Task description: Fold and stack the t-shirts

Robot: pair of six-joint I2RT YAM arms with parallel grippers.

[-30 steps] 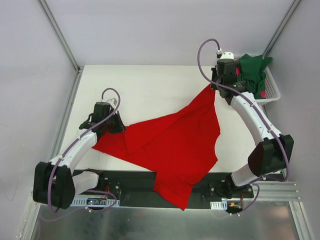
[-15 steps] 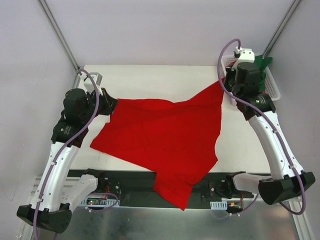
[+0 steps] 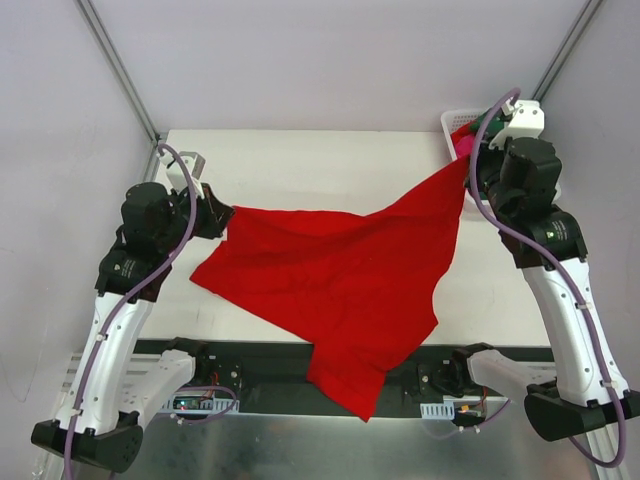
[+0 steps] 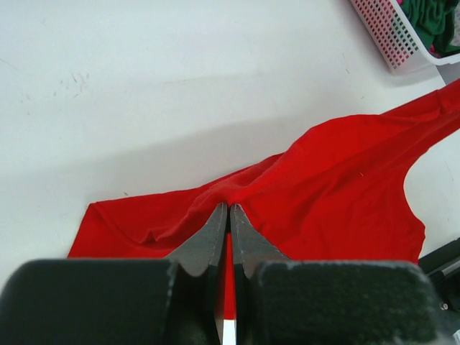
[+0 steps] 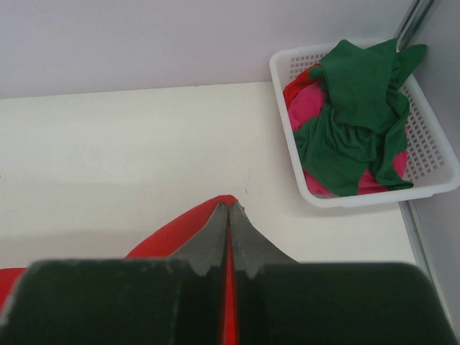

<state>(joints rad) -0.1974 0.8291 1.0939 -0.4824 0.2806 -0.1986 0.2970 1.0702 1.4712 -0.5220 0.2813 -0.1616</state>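
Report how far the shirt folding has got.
Done: nothing folded or stacked yet. In hand: the red t-shirt, pinched at opposite ends by the left gripper and right gripper and stretched between them, its lower part draped over the table edge. Left: fold it, then the green t-shirt and pink t-shirt, both crumpled in the white basket.

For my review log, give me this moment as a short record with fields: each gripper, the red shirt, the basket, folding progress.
left gripper: shut on one edge of the red shirt
right gripper: shut on the opposite corner of the red shirt
red shirt: stretched between both arms, unfolded, near corner past the near edge of the table
basket: far right corner, holds crumpled green shirt and pink shirt
folded stack: none visible
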